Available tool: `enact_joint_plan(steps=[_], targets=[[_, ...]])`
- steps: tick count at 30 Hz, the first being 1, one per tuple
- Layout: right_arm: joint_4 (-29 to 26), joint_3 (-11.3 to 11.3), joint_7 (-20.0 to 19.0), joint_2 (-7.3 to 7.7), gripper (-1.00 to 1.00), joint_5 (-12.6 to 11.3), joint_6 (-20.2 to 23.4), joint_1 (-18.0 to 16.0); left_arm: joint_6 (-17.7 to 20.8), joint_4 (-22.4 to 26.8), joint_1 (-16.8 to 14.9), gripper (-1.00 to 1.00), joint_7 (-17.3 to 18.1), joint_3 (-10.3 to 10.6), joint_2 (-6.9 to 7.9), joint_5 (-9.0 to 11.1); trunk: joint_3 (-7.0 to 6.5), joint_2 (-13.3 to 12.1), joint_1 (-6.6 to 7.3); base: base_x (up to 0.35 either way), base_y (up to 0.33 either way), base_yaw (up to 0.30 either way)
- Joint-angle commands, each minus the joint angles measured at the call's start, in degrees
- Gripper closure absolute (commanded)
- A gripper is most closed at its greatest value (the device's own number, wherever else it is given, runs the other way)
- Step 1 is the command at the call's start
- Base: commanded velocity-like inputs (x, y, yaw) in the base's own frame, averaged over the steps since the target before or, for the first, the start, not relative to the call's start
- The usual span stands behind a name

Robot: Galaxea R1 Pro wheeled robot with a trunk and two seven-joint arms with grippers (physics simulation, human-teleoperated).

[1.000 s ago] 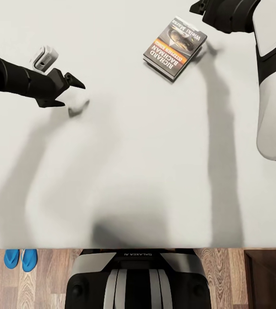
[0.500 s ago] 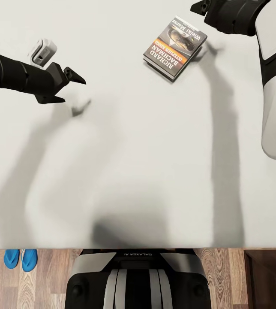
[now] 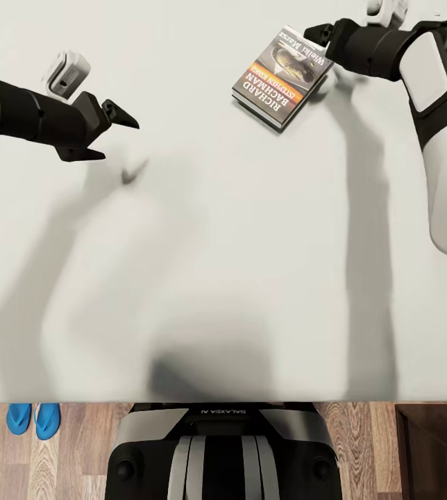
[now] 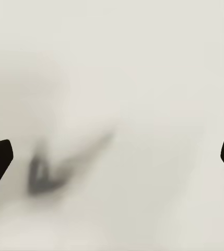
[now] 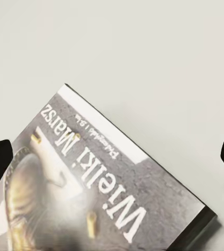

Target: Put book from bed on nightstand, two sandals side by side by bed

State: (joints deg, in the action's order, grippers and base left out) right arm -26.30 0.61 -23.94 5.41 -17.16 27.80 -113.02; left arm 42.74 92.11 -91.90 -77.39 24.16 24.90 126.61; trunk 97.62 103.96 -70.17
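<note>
Book (image 3: 283, 78) flat on bed (image 3: 216, 278), far right | right gripper (image 3: 311, 32) jaws apart at its far corner | thin edge, could skid off | left gripper (image 3: 116, 132) apart, idle | sandals (image 3: 33, 420) paired on floor

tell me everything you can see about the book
The book is a thin paperback lying flat and face up on the bed, turned at an angle. Its dark grey cover has a pale picture, an orange band, and white lettering reading Richard Bachman and Wielki Marsz. The right gripper hovers open at its far corner, not gripping it.
</note>
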Motion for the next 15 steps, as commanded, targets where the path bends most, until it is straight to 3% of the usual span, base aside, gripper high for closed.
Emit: enact_joint_plan(steps=[1, 5, 15], targets=[[0.02, 0.07, -0.09, 0.01, -1.0, -0.33, 0.34, -0.03, 0.5, 0.01, -0.06, -1.0, -0.39, 0.04, 0.02, 0.25, 0.02, 0.01, 0.0, 0.0, 0.0, 0.0], [2.54, 0.09, -1.96, 0.38, -1.0, -0.27, -1.96, -0.16, 0.5, 0.02, -0.1, -1.0, -0.39, 0.08, -0.01, 0.27, 0.02, 0.01, 0.0, 0.0, 0.0, 0.0], [3.63, 0.09, -2.75, 0.54, -1.0, -0.25, -2.95, -0.19, 0.5, 0.02, -0.12, -1.0, -0.39, 0.16, -0.03, 0.3, 0.02, 0.01, 0.0, 0.0, 0.0, 0.0]])
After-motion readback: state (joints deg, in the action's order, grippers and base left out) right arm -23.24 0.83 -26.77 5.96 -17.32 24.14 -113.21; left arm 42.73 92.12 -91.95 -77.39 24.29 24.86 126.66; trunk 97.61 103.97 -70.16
